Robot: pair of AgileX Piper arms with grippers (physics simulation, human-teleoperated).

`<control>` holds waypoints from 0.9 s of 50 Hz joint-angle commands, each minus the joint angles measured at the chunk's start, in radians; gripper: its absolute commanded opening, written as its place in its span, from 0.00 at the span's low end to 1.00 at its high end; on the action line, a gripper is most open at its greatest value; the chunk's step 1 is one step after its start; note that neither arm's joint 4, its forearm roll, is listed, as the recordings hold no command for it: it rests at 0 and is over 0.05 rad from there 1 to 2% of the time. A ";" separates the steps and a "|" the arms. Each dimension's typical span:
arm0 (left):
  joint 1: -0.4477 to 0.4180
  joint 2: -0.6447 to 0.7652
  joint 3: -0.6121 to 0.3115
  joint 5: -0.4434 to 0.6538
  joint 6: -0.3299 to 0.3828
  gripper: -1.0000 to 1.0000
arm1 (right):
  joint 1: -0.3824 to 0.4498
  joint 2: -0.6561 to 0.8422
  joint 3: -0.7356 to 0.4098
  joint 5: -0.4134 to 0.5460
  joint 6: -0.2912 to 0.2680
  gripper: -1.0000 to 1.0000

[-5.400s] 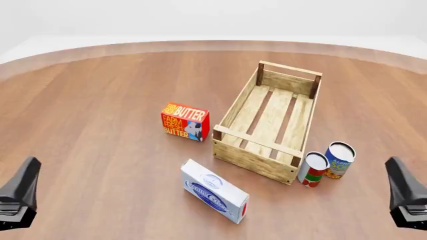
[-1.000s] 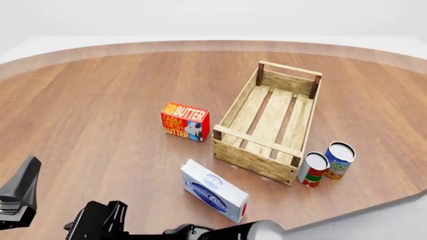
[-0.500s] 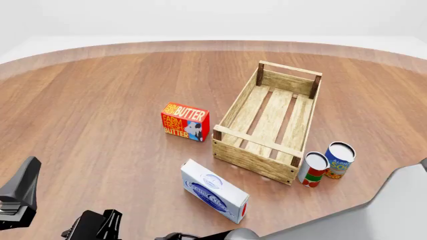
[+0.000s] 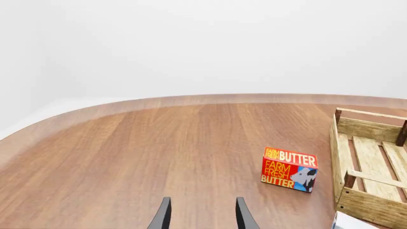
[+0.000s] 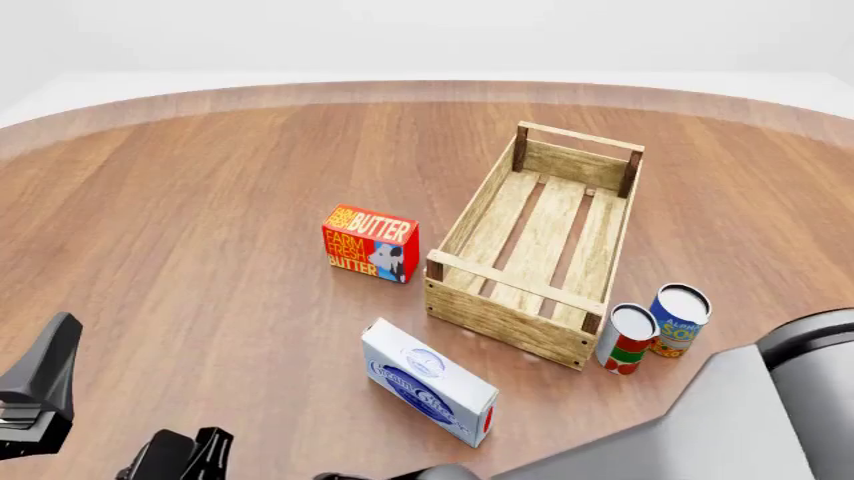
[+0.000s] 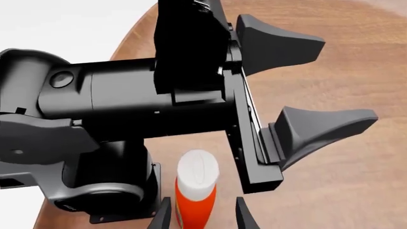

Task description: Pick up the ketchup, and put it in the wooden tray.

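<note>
The ketchup (image 6: pixel 196 191), a red-orange bottle with a white cap, shows only in the right wrist view, standing close beside the left arm's base. My right gripper (image 6: pixel 202 217) is open, one fingertip on each side of the bottle with small gaps. In the front view that gripper (image 5: pixel 180 458) sits at the bottom left edge and the ketchup is out of view. My left gripper (image 4: pixel 203 215) is open and holds nothing; it also shows in the right wrist view (image 6: pixel 346 81). The wooden tray (image 5: pixel 510 284) lies right of centre with nothing in it.
A red butter box (image 5: pixel 370 243) stands left of the tray. A white and blue box (image 5: pixel 430 394) lies in front of it. Two cans (image 5: pixel 627 338) (image 5: pixel 679 320) stand by the tray's near right corner. The right arm's body (image 5: pixel 747 420) crosses the bottom of the front view.
The right arm has swung from the right side across the bottom of the front view to the left. Over the last second its gripper has sunk toward the bottom edge. The left gripper is unmoved.
</note>
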 commanded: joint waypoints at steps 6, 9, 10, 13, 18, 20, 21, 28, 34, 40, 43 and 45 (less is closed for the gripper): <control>0.000 0.002 0.000 -0.002 0.000 1.00 | 0.001 0.033 -0.037 0.004 0.007 1.00; 0.000 -0.001 -0.001 0.001 0.000 1.00 | 0.003 0.046 -0.045 0.000 0.011 1.00; 0.000 -0.001 -0.001 0.001 0.000 1.00 | 0.003 0.046 -0.045 0.000 0.011 1.00; 0.000 -0.002 -0.001 0.002 0.000 1.00 | 0.001 0.055 -0.052 -0.001 0.011 1.00; 0.000 -0.003 -0.001 0.004 0.000 1.00 | 0.002 0.069 -0.065 0.003 0.010 1.00; 0.000 -0.004 -0.001 0.005 0.000 1.00 | 0.004 0.071 -0.067 0.003 0.012 1.00; 0.000 -0.004 -0.001 0.005 0.001 1.00 | 0.003 0.073 -0.070 0.003 0.011 1.00; 0.000 -0.003 -0.001 0.004 0.000 1.00 | 0.008 0.081 -0.084 0.005 0.012 1.00; 0.000 -0.001 -0.001 0.002 0.000 1.00 | 0.004 0.082 -0.088 0.008 0.001 0.00; 0.001 0.000 0.000 0.001 0.000 1.00 | 0.011 0.063 -0.074 0.008 -0.001 0.00; 0.001 -0.001 0.000 0.002 0.000 1.00 | 0.009 0.046 -0.052 -0.003 -0.011 0.00; 0.001 -0.001 0.000 0.002 0.000 1.00 | 0.008 0.028 -0.030 -0.012 -0.010 0.00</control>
